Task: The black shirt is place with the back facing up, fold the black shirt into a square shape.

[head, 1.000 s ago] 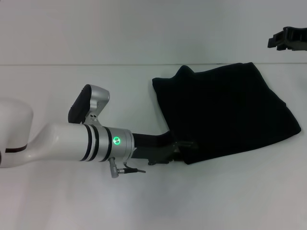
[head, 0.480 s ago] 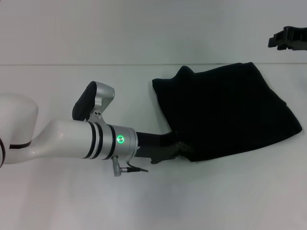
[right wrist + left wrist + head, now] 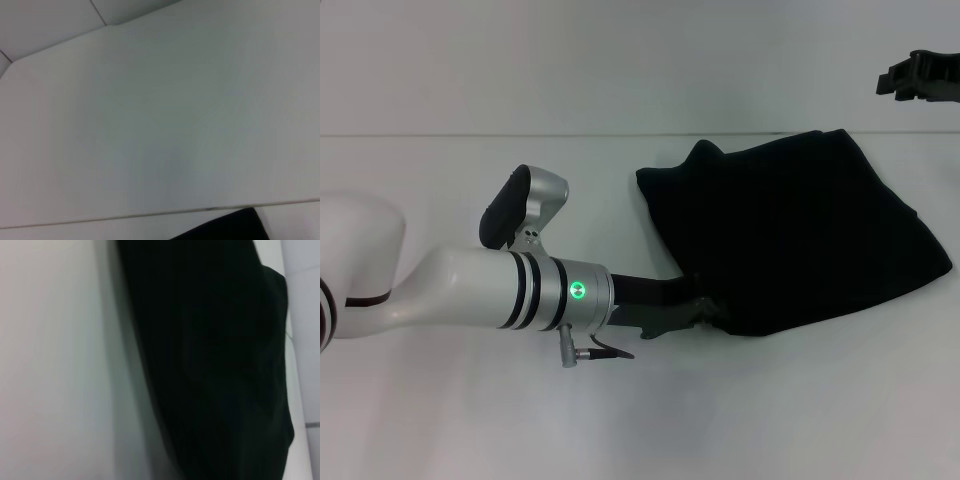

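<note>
The black shirt [image 3: 790, 230] lies folded into a rough slanted block on the right half of the white table [image 3: 440, 180], with no print showing. My left arm reaches in from the left, and its gripper [image 3: 708, 310] is at the shirt's near-left corner, black against the black cloth. Up close in the left wrist view, the black shirt [image 3: 215, 365] fills the frame beside bare table. A small corner of the black shirt [image 3: 225, 229] also shows in the right wrist view. My right gripper [image 3: 920, 78] hangs parked at the far right, over the tabletop beyond the seam.
A seam in the tabletop runs across the head view just behind the shirt. White tabletop stretches to the left of and in front of the shirt. My left arm's white forearm [image 3: 470, 290] lies low over the near-left area.
My left arm has slid a little to the right, and the shirt's near-left corner and right tip have shifted slightly right with it. The right gripper has not moved.
</note>
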Controlling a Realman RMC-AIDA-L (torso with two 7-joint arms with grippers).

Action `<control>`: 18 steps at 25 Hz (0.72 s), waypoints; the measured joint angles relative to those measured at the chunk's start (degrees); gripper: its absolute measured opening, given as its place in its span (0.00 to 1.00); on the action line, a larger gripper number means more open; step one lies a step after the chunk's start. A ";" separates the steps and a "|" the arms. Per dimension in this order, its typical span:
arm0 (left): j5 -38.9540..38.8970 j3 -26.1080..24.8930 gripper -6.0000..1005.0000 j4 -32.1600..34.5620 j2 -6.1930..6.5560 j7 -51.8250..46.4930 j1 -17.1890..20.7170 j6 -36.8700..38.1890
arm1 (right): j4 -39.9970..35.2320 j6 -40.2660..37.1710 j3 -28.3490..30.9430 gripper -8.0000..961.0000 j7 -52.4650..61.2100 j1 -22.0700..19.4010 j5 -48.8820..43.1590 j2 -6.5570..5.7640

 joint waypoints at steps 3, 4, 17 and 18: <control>-0.04 0.18 0.04 0.34 0.21 1.15 -0.03 0.91 | 0.00 0.06 -0.01 0.38 0.00 0.00 0.00 0.00; -0.04 0.18 0.04 0.34 0.21 1.15 -0.03 0.91 | 0.00 0.07 -0.01 0.38 0.00 0.00 0.01 0.00; -0.03 -2.27 0.05 12.68 1.75 0.04 11.23 9.51 | 0.01 -0.39 -0.01 0.40 0.45 -0.42 0.01 -0.17; 0.18 -2.64 0.05 13.41 2.02 0.03 12.14 10.25 | 0.01 -0.43 -0.01 0.40 0.59 -0.42 0.01 -0.17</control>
